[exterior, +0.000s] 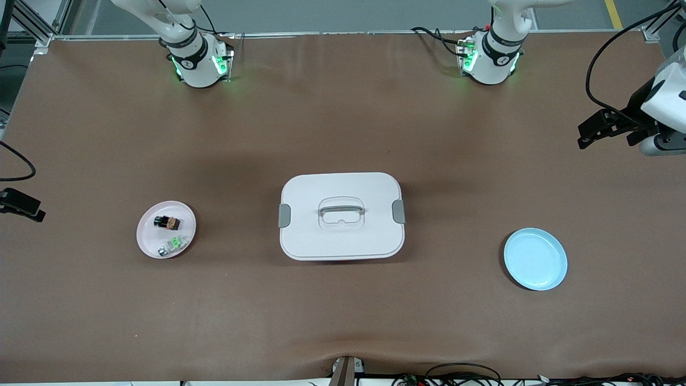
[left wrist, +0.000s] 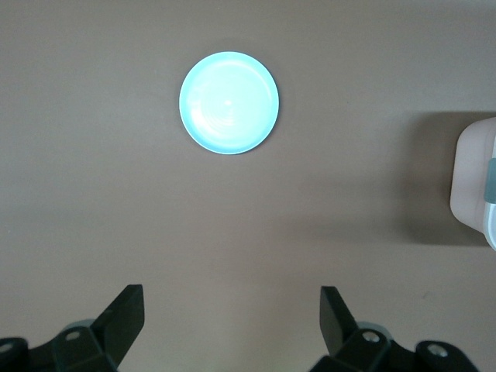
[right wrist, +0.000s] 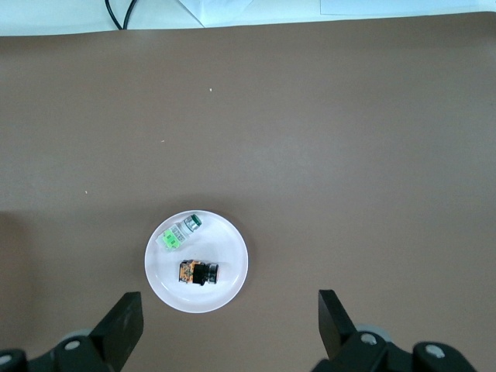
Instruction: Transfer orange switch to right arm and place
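Observation:
The orange switch lies on its side on a small pale pink plate toward the right arm's end of the table. In the right wrist view the switch shows on the plate. My right gripper is open and empty, high over the table beside that plate. My left gripper is open and empty, high over the left arm's end of the table. It also shows in the left wrist view.
A green-and-silver component lies on the same plate, nearer the front camera than the switch. A white lidded box with a handle stands mid-table. A light blue plate lies toward the left arm's end. A black part shows at the table's right arm end.

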Controlling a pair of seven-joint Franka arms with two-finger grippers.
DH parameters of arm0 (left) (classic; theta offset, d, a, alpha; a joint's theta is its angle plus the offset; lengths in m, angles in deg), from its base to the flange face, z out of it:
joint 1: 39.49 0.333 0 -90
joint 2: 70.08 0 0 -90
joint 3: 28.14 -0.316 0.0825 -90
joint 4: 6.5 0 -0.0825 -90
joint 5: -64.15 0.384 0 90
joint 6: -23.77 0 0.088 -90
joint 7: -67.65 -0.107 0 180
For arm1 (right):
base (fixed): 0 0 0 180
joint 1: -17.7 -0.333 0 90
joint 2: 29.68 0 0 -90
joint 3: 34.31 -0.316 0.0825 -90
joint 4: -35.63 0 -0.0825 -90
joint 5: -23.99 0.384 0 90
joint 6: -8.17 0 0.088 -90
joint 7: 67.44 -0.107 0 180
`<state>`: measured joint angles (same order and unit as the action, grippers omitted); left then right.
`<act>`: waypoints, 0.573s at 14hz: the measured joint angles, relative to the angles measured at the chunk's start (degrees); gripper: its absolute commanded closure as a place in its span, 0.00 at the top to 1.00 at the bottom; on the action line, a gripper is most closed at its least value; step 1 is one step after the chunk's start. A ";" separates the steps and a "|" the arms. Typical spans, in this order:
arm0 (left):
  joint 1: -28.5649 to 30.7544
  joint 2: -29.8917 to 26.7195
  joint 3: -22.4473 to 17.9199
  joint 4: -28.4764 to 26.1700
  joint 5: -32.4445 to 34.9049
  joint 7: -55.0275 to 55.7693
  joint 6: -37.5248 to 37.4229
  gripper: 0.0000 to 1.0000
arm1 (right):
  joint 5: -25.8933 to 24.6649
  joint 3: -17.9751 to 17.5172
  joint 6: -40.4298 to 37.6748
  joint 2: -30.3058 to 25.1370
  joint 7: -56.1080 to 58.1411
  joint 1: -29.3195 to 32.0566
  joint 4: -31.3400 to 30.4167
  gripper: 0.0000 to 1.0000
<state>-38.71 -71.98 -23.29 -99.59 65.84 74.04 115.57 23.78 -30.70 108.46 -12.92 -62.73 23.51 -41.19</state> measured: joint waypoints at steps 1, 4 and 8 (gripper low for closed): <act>-0.01 0.01 0.02 0.00 0.00 0.00 0.00 1.00 | 0.00 0.00 -0.47 -0.10 -3.03 0.01 0.39 1.00; -0.01 0.03 0.02 0.00 0.00 0.00 -0.01 1.00 | -0.04 -0.03 -4.81 -0.33 -10.60 0.07 2.35 1.00; -0.01 0.06 0.04 0.00 0.00 0.00 -0.15 1.00 | 0.43 -0.20 -13.66 -0.43 -12.20 0.10 4.89 1.00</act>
<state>-38.73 -71.92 -23.24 -99.59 65.84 74.04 115.42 24.21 -30.90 94.80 -13.36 -74.93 23.61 -36.30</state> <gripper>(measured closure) 0.000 0.000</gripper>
